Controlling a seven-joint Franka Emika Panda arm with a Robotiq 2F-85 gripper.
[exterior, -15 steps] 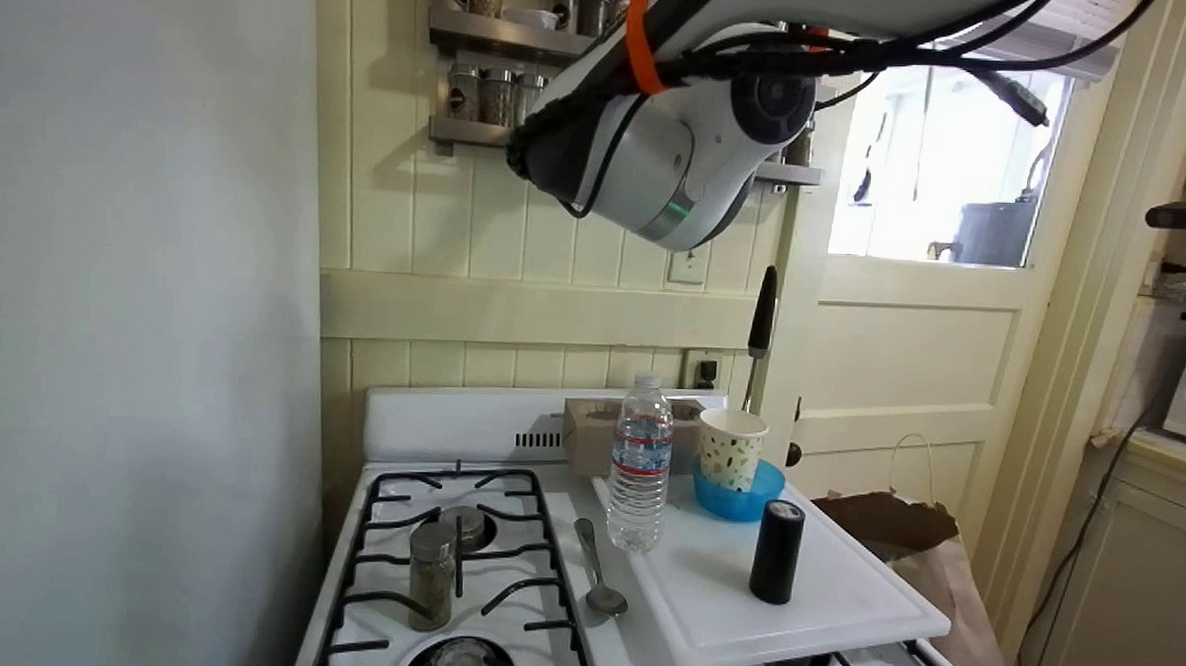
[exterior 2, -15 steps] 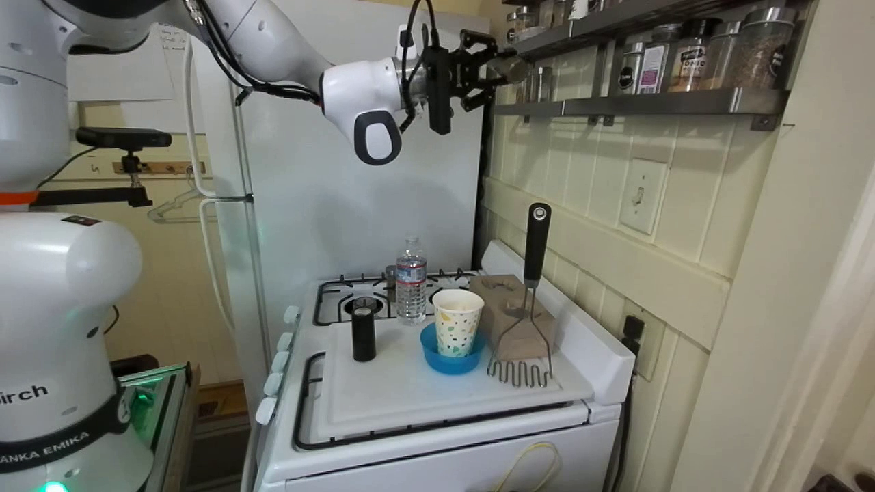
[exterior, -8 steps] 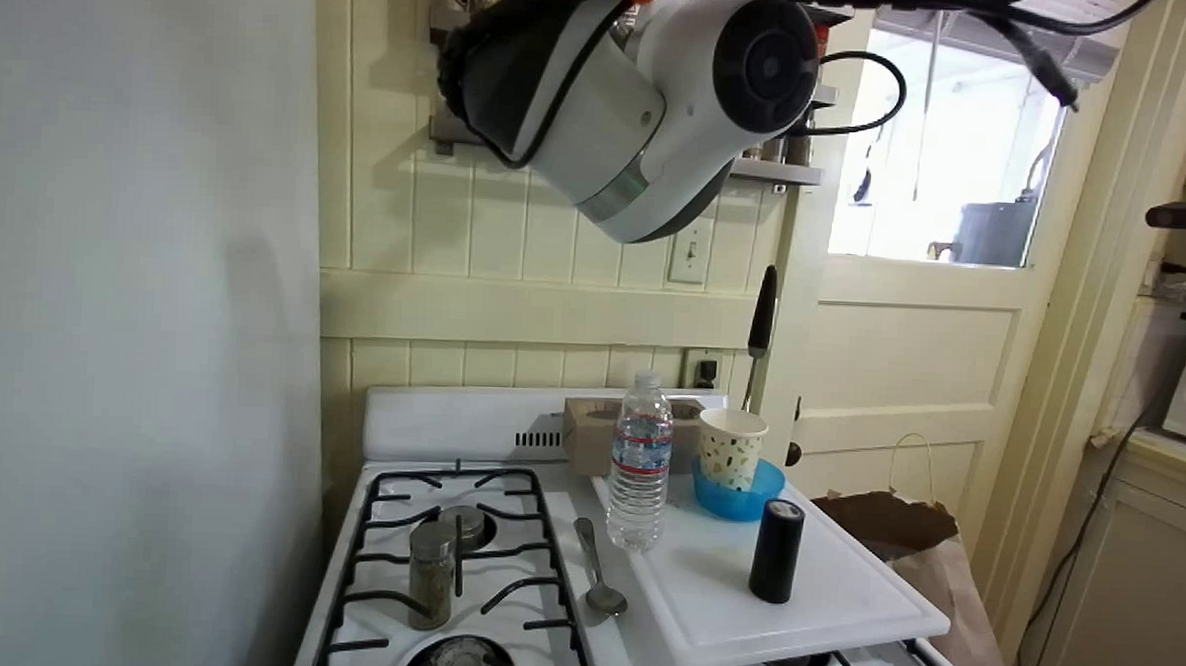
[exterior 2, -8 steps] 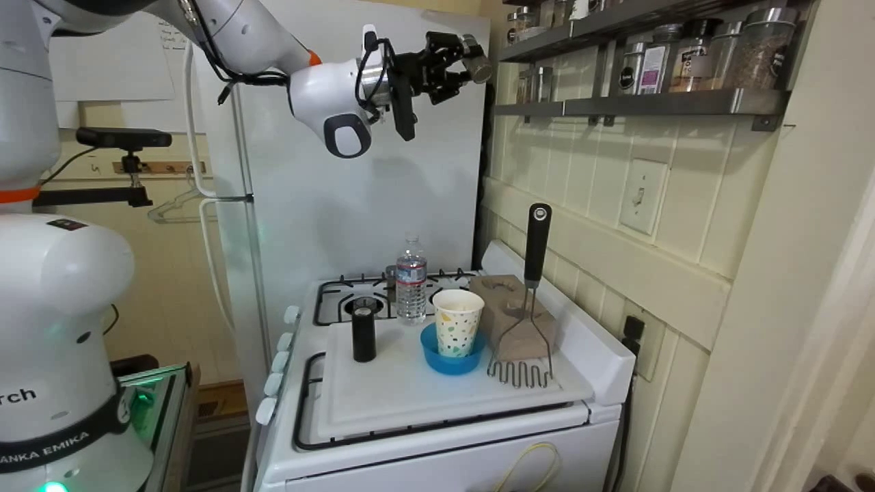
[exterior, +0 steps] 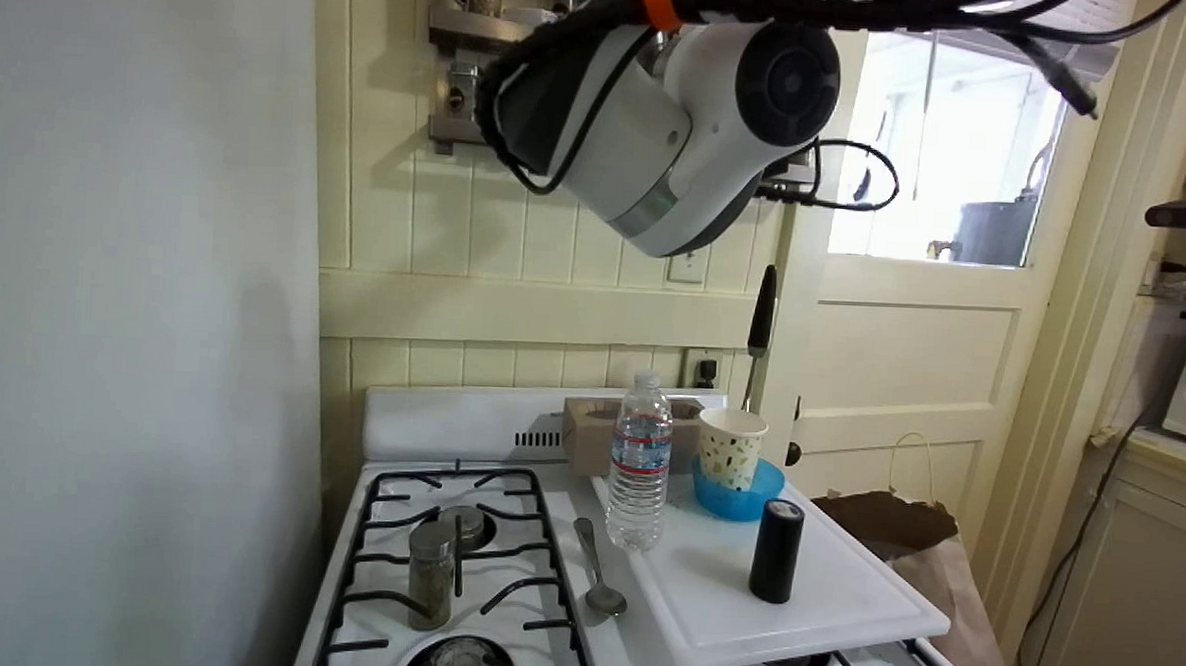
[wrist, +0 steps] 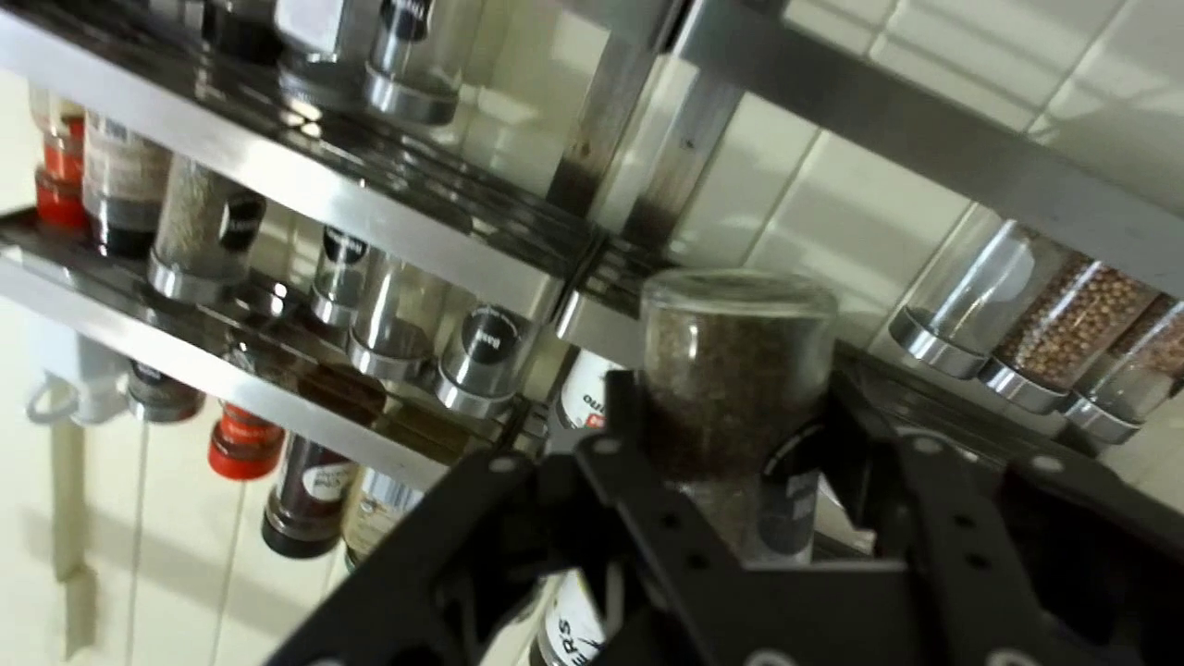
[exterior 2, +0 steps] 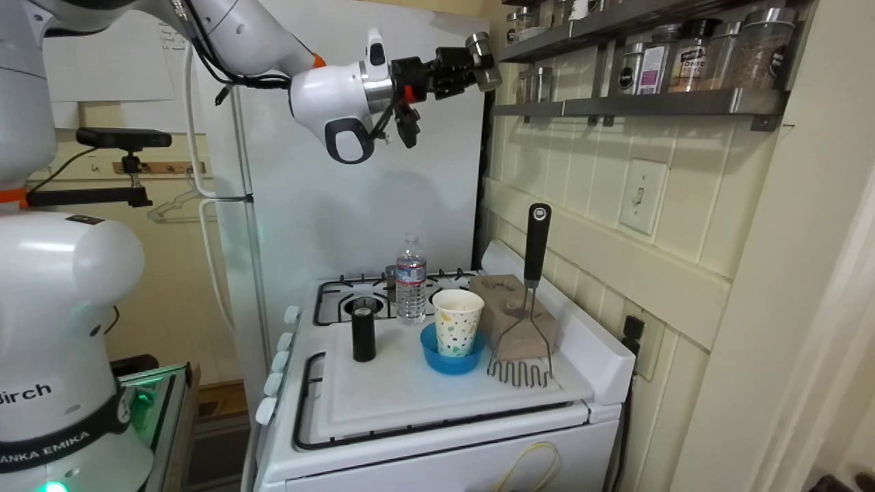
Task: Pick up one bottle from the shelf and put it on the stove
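Note:
My gripper is shut on a small spice jar, which I hold in the air just off the shelf. In the wrist view the gripper has a finger on each side of the jar, which has dark brown contents; its lid end is hidden by the fingers. The jar leans relative to the shelf jars. The two-tier shelf also shows in the wrist view, lined with jars. The white stove is below; its back panel shows in an exterior view.
A spice jar stands on the left burners. A white board carries a water bottle, black cylinder, and cup in a blue bowl. A masher stands upright. The fridge is beside the stove.
My gripper has drawn back from the shelf with the jar. The wrist has then rolled, turning the jar, and the gripper has shifted slightly back toward the shelf.

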